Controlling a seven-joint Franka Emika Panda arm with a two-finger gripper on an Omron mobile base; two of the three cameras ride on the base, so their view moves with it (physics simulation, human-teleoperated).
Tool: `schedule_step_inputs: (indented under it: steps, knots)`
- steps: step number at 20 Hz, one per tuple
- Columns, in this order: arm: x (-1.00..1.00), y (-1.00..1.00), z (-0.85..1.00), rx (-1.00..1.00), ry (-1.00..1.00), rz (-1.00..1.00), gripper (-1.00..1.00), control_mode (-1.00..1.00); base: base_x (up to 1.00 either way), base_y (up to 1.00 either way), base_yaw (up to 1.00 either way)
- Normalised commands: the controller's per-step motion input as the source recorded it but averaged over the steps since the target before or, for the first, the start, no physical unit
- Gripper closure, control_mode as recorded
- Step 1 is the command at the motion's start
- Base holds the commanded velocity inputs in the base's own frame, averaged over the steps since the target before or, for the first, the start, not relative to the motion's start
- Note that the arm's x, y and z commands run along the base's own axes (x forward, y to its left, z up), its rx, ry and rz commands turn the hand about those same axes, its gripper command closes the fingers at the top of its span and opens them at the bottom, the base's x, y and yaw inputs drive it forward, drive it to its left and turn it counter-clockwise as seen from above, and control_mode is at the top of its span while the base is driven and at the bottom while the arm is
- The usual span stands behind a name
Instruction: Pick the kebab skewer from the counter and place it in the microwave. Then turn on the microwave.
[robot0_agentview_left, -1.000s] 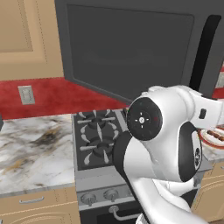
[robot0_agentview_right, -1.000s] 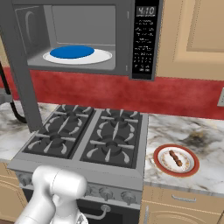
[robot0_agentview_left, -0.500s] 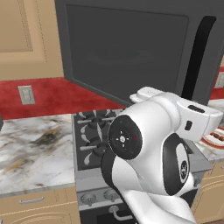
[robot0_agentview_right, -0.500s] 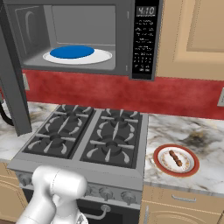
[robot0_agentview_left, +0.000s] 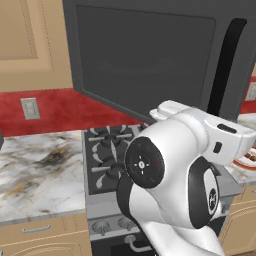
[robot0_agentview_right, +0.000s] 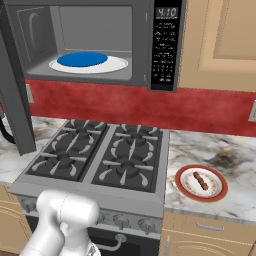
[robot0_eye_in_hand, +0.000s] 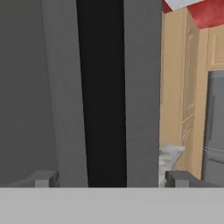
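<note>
The kebab skewer (robot0_agentview_right: 201, 180) lies on a red-rimmed white plate (robot0_agentview_right: 216, 192) on the marble counter (robot0_agentview_right: 230, 155), right of the stove. The microwave (robot0_agentview_right: 100, 45) hangs above the stove with its door (robot0_agentview_left: 150, 55) swung wide open. Inside it, a blue disc (robot0_agentview_right: 82, 59) rests on the white turntable. In the hand view my gripper (robot0_eye_in_hand: 111, 178) is open. Its fingertips (robot0_eye_in_hand: 43, 178) stand well apart on either side of the door's black handle (robot0_eye_in_hand: 103, 87), not touching it. That handle (robot0_agentview_left: 227, 65) also shows above my hand in the left base view.
The grey gas stove (robot0_agentview_right: 100, 160) with four burners sits below the microwave. The open door (robot0_agentview_right: 15, 100) reaches out over the stove's left side. The keypad panel (robot0_agentview_right: 165, 50) is on the microwave's right. Tan cabinets (robot0_agentview_right: 220, 40) flank it, above a red backsplash (robot0_agentview_right: 150, 107).
The gripper's jaws have spread apart and let go of the door handle. The arm has turned and shifted left in the left base view. The door has swung slightly wider.
</note>
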Motion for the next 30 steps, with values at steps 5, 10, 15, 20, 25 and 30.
schedule_step_inputs:
  steps: [5, 10, 15, 20, 25, 30]
  knots:
    - [-0.26, -0.02, -0.01, 0.01, -0.17, 0.01, -1.00, -1.00, 0.00, 0.00, 0.00]
    - [-0.40, -0.15, 0.00, 0.21, -0.24, 0.09, -1.00, -1.00, 0.00, 0.00, 0.00]
    - [-0.19, -0.37, -0.01, 0.40, -0.12, 0.13, -1.00, -1.00, 0.00, 0.00, 0.00]
    - [-0.34, -0.33, 0.01, 0.42, -0.15, 0.13, -1.00, -1.00, 0.00, 0.00, 0.00]
    - [-0.03, -0.33, 0.00, 0.41, -0.17, 0.18, -1.00, -1.00, 0.00, 0.00, 0.00]
    - [0.10, -0.30, 0.00, 0.43, -0.19, 0.30, -1.00, -1.00, 0.00, 0.00, 0.00]
